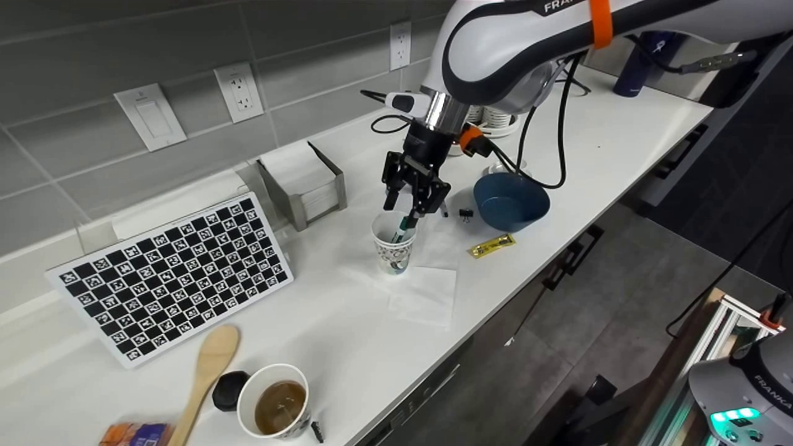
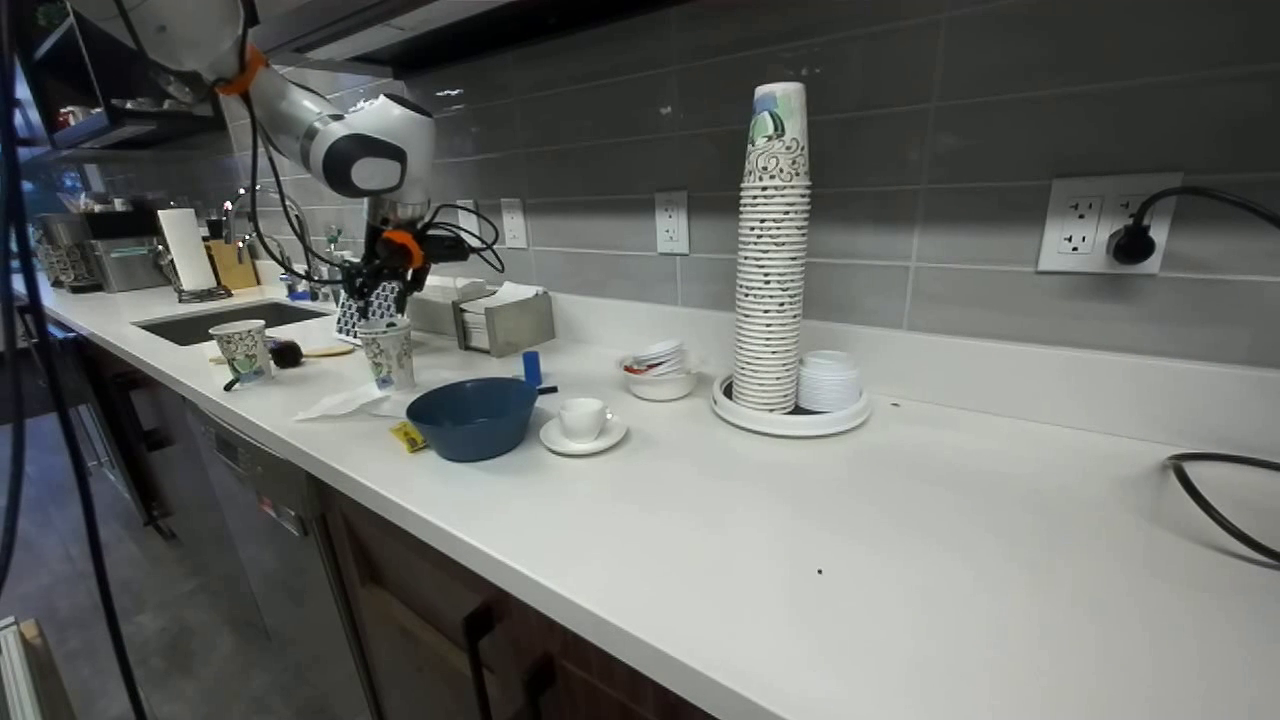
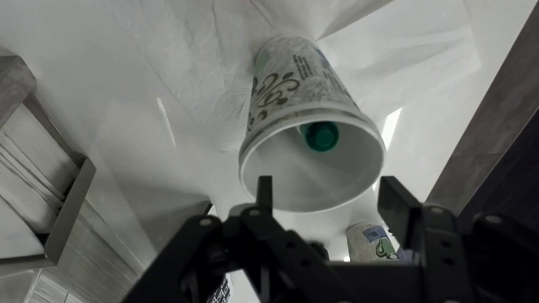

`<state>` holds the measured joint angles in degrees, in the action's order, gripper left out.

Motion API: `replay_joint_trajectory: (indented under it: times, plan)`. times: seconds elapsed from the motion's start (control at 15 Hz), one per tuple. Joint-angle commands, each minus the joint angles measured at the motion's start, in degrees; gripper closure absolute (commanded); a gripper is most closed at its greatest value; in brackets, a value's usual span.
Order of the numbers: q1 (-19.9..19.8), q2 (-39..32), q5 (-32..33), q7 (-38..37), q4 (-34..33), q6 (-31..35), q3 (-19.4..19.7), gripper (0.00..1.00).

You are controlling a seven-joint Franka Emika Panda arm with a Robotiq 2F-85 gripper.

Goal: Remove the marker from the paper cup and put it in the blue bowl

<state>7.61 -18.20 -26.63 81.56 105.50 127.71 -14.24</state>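
— "How does your claw (image 3: 327, 187) stand?"

— "Spread. From the wrist you see its fingers (image 3: 398, 200) well apart, showing toward eight and four o'clock on the mouth of the paper cup (image 3: 303, 101)."

— "And your marker (image 1: 401, 230)?"

— "It is inside the paper cup, tilted toward one o'clock in an exterior view; from the wrist, its green end (image 3: 322, 136) shows just past twelve. You cannot tell whether a finger touches it."

— "How does the paper cup sit?"

— "Upright, on a white napkin (image 1: 427, 294) that spreads toward five o'clock on your worktop (image 1: 347, 334)."

— "And the blue bowl (image 1: 511, 207)?"

— "It sits apart from the paper cup, between two and three o'clock in an exterior view. Close to it you have a yellow sachet (image 1: 491, 246) at seven and a black binder clip (image 1: 466, 214) between eight and nine."
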Motion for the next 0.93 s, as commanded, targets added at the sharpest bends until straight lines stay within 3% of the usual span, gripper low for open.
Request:
replay_joint_trajectory:
  times: [0.0, 0.13, 0.2, 0.27, 0.6, 0.87]
  plan:
    - [-0.76, -0.70, 0.45, 1.57, 0.02, 1.40, -0.85, 0.53]
    - [-0.77, -0.89, 0.70, 1.67, 0.26, 1.73, -0.79, 0.51]
    - [-0.79, -0.97, 0.80, 1.66, 0.34, 1.77, -0.78, 0.60]
    - [-0.82, -1.04, 0.93, 1.68, 0.42, 1.96, -0.73, 0.54]
    - [-0.96, -0.99, 3.22, 1.61, 0.65, 2.79, -0.23, 0.49]
    - [-1.09, -0.49, 6.29, 1.85, 1.40, 3.13, -0.19, 0.51]
